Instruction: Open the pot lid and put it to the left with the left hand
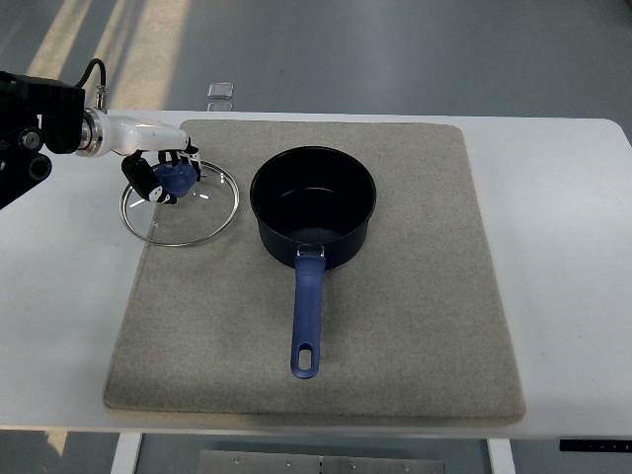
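We see the left hand (163, 170) coming in from the upper left of the frame, its fingers curled and clamped on the blue knob (179, 179) of the glass lid (202, 219), which sits at the left edge of the grey mat (415, 296), partly over the white table (563, 247). The open dark blue pot (313, 202) stands just right of the lid, near the upper middle of the mat, apart from it, with its blue handle (307, 321) pointing toward the bottom of the frame. We find a small clear object (221, 92) at the table's far edge, above the mat.
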`<state>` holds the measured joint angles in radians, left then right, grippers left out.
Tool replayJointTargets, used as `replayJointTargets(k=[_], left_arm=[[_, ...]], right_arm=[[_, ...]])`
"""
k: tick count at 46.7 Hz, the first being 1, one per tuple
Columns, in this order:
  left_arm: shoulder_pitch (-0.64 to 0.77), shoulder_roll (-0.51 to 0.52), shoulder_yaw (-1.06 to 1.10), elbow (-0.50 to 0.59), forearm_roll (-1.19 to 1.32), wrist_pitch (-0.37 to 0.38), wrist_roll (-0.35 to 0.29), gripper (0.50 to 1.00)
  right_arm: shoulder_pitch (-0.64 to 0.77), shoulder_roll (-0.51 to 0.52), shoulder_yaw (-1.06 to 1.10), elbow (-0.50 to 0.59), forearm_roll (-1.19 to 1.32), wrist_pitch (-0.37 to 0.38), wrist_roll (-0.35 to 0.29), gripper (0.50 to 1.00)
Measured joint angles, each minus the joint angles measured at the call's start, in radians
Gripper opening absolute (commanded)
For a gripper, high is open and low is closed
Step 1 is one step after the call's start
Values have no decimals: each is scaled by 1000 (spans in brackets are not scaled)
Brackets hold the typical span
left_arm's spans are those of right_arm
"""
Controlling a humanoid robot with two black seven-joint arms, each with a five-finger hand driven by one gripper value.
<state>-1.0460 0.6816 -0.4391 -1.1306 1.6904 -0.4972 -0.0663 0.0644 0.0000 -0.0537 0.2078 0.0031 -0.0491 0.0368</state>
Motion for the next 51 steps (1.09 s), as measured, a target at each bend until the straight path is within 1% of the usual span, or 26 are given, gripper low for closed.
replayJointTargets(k=[4,7,8,14,19,25,35,44,51], left_arm=[[7,0,2,0,0,14,-1,891],[11,-6,2,0,-2,21,-1,983],[11,-10,2,0,-2,26,-1,988],[13,-12,-1,2,-24,61,-1,990],[14,-10,-5,5,-105,76,-1,990],[14,-5,-8,33,-386,111,-2,992],[14,-11,-9,111,-794,142,-2,992],[14,-26,-11,206,-1181,144,-11,992],[14,-45,-11,289,-1464,127,-14,992]], right_arm=[[0,0,0,0,0,0,0,915],[0,0,0,-1,0,0,0,915],[0,0,0,-1,0,0,0,915],[0,0,0,-1,0,0,0,915],[0,0,0,0,0,0,0,915],[0,0,0,-1,0,0,0,915],[0,0,0,-1,0,0,0,915],[0,0,0,0,0,0,0,915],[0,0,0,0,0,0,0,915]])
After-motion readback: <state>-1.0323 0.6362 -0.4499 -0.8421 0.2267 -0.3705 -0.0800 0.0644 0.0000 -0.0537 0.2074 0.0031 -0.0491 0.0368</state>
